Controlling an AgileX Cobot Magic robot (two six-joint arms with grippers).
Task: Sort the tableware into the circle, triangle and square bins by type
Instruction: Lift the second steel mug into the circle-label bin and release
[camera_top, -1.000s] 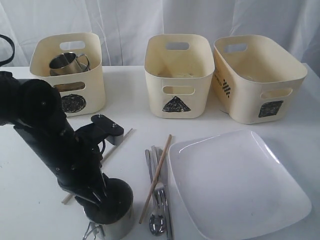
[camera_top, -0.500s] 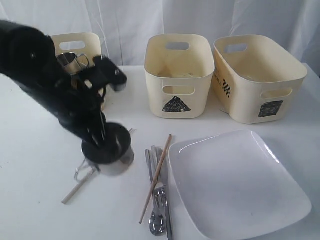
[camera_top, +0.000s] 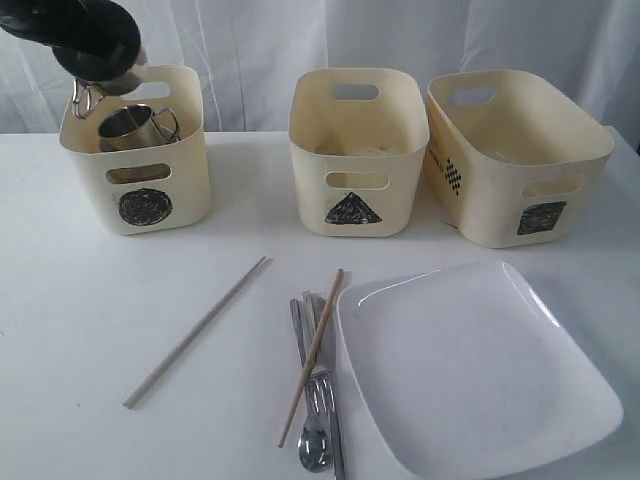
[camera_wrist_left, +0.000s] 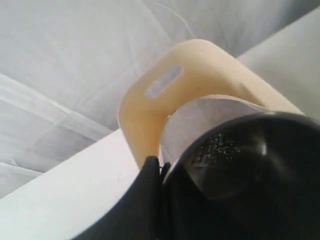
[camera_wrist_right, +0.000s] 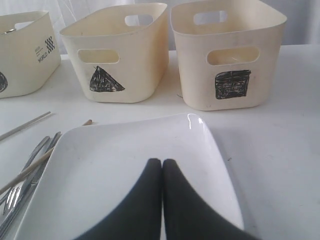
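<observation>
– Exterior view: which step is this?
– Cups going to the circle bin (camera_top: 190, 170), I'd say. The left tool (camera_top: 100, 58) hangs over that bin's far left corner, clamped on a steel cup (camera_top: 110, 82). The cup's handle loop pokes out below the black arm.
– Is it inside yet?
– No, it is at rim height or just above. A second cup (camera_top: 135, 125) already lies tilted inside.
– So what next?
– Probably lower it a little and let go, clear of the second cup and the bin wall.
– How does the cup look up close?
– The left wrist view shows the cup's wide dark mouth and a pale, shiny curved wall beside the dark fingers (camera_wrist_left: 150, 195), with the bin's cut-out handle behind. It is smooth steel, so I'd judge it slippery.
– And the right tool (camera_wrist_right: 162, 161)?
– Pinched closed and empty, over the plate (camera_wrist_right: 125, 165).
– What remains?
– Two chopsticks (camera_top: 195, 330), the cutlery (camera_top: 318, 410) and the plate, all on the table (camera_top: 60, 330).
</observation>
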